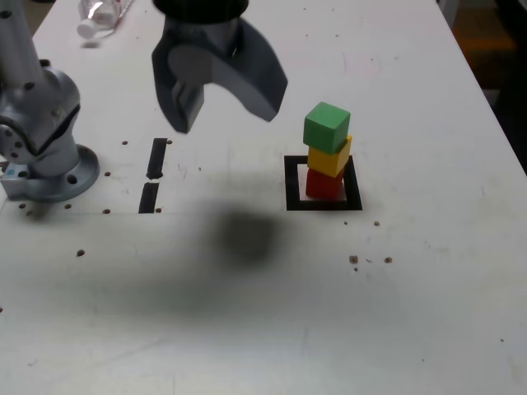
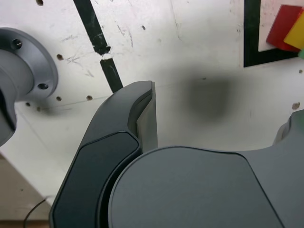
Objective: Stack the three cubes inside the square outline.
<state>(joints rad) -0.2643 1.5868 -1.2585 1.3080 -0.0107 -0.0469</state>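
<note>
A tower of three cubes stands in the square outline (image 1: 293, 183): the red cube (image 1: 323, 186) at the bottom, the yellow cube (image 1: 330, 158) on it, the green cube (image 1: 327, 126) on top, each turned a little. My gripper (image 1: 226, 115) hangs open and empty above the table, to the exterior view's left of the tower and well apart from it. In the wrist view the gripper (image 2: 221, 102) spreads wide over its own shadow. At that picture's corner the red cube (image 2: 281, 26), the yellow cube (image 2: 297, 33) and part of the outline (image 2: 251, 33) show.
The arm's base (image 1: 49, 160) sits at the exterior view's left. Two short black strips (image 1: 153, 177) lie between the base and the outline. A plastic bottle (image 1: 99, 16) lies at the far left edge. The table's edge runs down the exterior view's right.
</note>
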